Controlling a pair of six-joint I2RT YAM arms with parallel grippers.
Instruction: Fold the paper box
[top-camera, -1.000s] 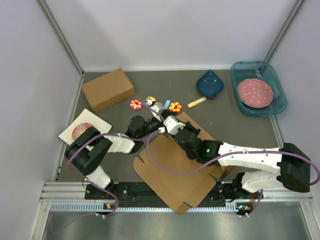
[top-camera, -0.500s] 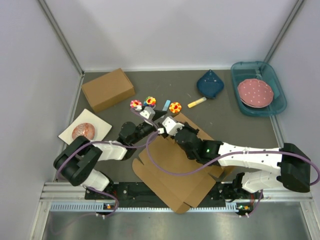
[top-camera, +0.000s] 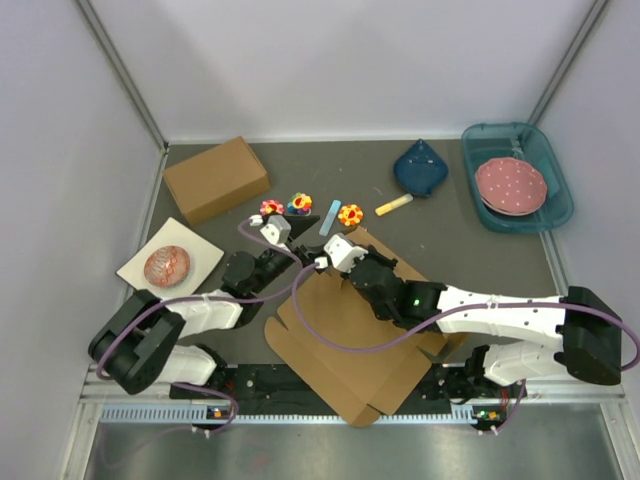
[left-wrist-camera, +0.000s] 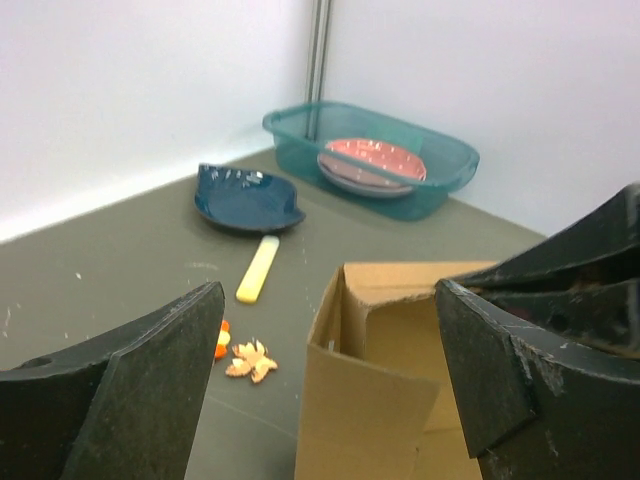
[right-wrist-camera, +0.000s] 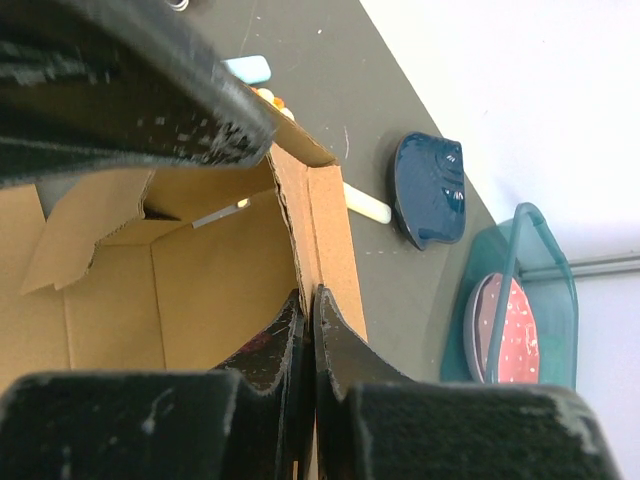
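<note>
The paper box (top-camera: 350, 340) lies half folded in the middle of the table, a brown cardboard sheet with its far walls raised. My right gripper (top-camera: 335, 263) is shut on the upper edge of a raised wall (right-wrist-camera: 330, 240), its fingertips (right-wrist-camera: 300, 310) pinching the cardboard between them. My left gripper (top-camera: 297, 255) hangs open just left of the box's far corner, touching nothing. In the left wrist view the raised corner of the paper box (left-wrist-camera: 370, 400) stands ahead of the wide-spread fingers (left-wrist-camera: 150, 370).
A chunky ready-made brown box (top-camera: 216, 178) sits at the back left, a white card (top-camera: 200, 250) with a pink round thing beside it. Flower toys (top-camera: 271, 208), a yellow stick (top-camera: 393, 205), a dark blue dish (top-camera: 420, 170) and a teal bin (top-camera: 475, 150) holding a pink plate (top-camera: 510, 183) lie behind.
My left arm has drawn back to the left, away from the box's far corner, and its jaws have spread wider. The right gripper has kept its hold on the wall.
</note>
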